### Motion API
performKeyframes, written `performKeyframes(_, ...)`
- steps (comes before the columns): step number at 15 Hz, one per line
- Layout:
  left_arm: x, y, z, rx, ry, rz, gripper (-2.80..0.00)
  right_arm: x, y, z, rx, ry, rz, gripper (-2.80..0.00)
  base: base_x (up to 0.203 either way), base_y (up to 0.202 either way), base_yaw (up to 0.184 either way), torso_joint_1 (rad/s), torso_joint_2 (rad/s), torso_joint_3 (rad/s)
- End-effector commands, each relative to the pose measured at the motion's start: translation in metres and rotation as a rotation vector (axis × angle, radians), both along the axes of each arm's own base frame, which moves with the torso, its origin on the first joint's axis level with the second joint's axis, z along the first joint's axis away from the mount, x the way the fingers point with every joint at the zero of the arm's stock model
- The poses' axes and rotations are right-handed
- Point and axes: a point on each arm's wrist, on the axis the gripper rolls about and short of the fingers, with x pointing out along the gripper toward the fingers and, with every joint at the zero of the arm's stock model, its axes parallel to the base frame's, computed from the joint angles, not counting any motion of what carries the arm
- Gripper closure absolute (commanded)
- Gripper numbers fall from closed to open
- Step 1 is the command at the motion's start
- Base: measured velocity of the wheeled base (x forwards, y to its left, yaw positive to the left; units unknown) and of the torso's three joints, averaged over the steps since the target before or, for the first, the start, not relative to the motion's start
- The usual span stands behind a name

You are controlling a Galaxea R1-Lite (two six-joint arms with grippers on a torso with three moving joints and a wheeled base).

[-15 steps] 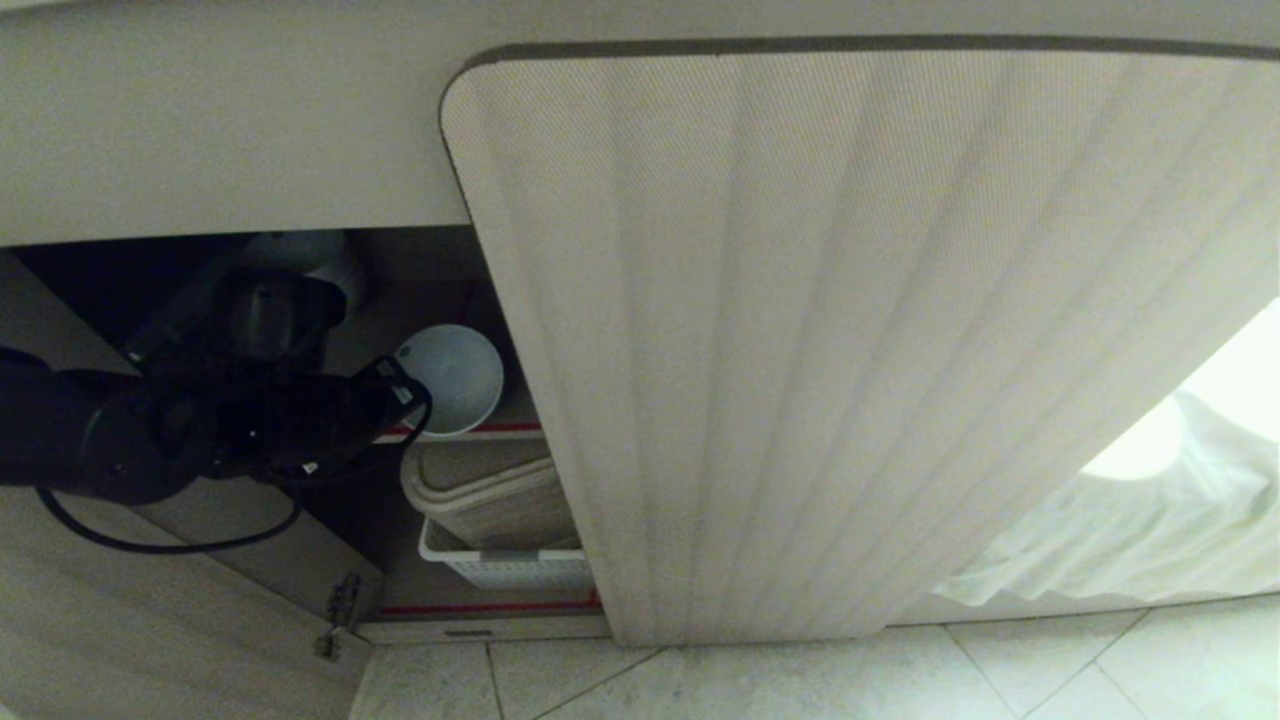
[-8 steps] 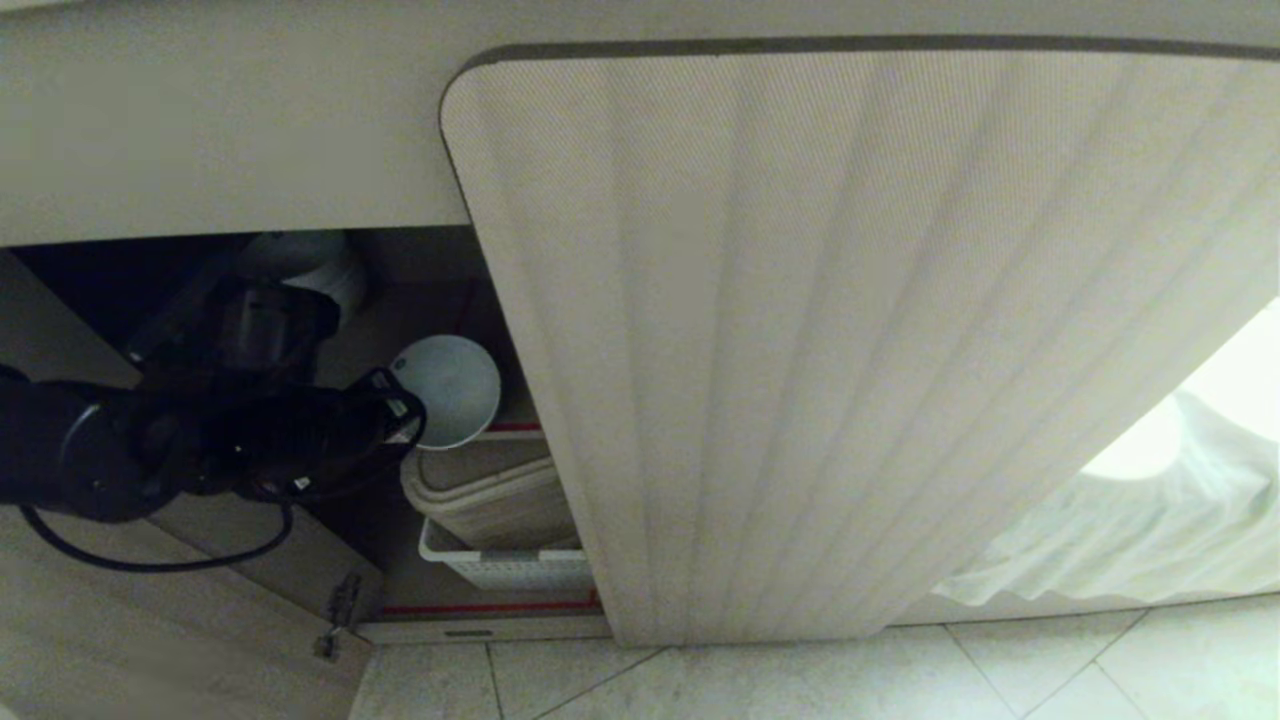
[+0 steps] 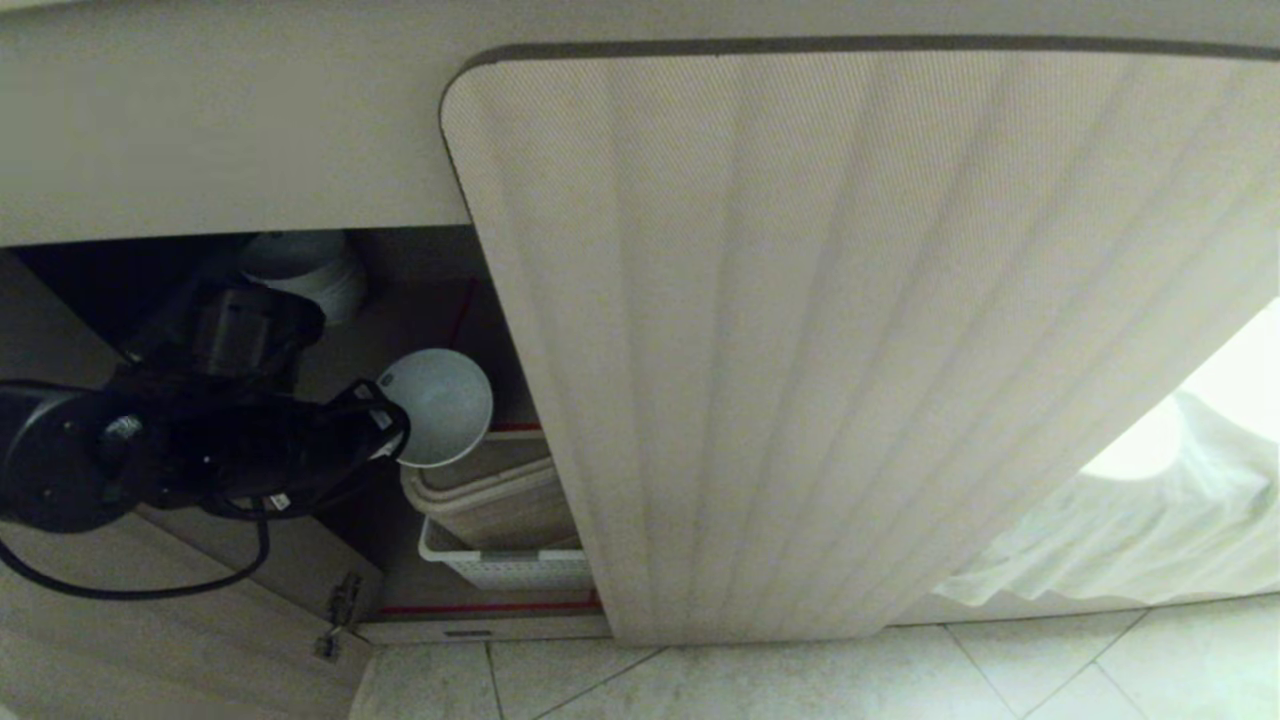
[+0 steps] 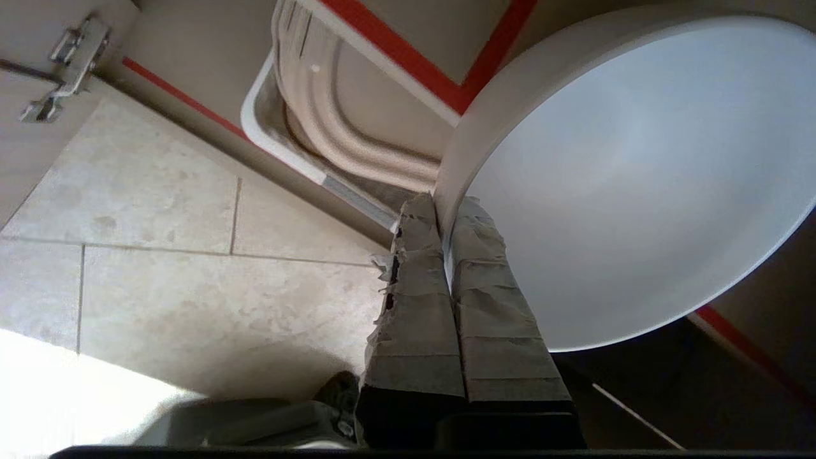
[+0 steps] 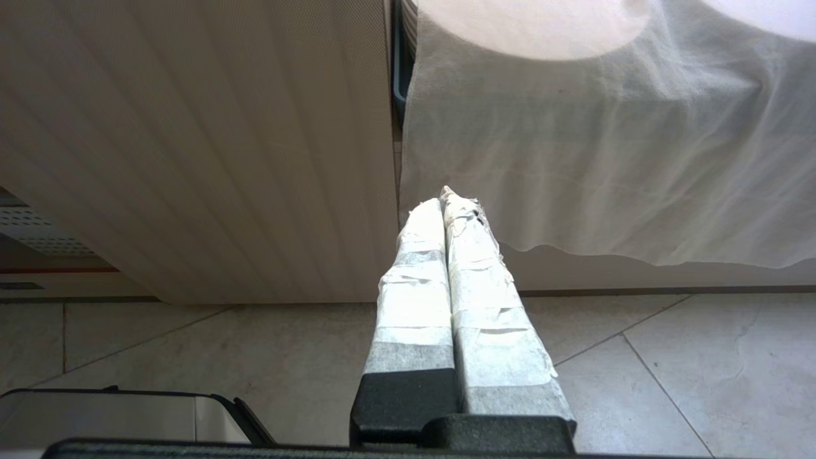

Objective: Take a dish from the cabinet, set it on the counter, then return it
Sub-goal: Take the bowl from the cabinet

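At the left of the head frame, the left claw (image 3: 392, 432) pinches the rim of the small white round bowl (image 3: 437, 405), at the opening of the fluted beige cabinet (image 3: 800, 340); placing on the worktop and returning remain. The right claw (image 5: 446, 204), closed and empty, hangs by a white cloth (image 5: 605, 159).

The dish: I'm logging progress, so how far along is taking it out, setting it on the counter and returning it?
Done: one cabinet door is open and the left pincer is shut on the rim of the dish. In hand: the dish hangs tilted at the cabinet opening, above the white basket. Whether this is the outbound or return trip can't be told; the counter is out of view.
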Motion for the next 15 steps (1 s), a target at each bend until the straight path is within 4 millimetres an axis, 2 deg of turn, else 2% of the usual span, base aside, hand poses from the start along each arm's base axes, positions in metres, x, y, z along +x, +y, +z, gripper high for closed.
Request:
performKeyframes(1,-0.004,0.000,0.003,-0.005,-0.005,0.000,0.00,0.000,0.000,0.000,0.000,0.000,0.000,0.00,0.000,0.000,0.000,0.000,0.00,0.000)
performKeyframes(13,-0.024,-0.003,0.013,-0.071,0.024,0.023,0.00,0.000,0.000,0.000,0.000,0.001,0.000,0.00,0.000,0.000,0.000,0.000,0.00,0.000)
performKeyframes(15,-0.034,-0.003,0.009,-0.071,0.037,0.013,0.00,0.000,0.000,0.000,0.000,0.000,0.000,0.00,0.000,0.000,0.000,0.000,0.00,0.000)
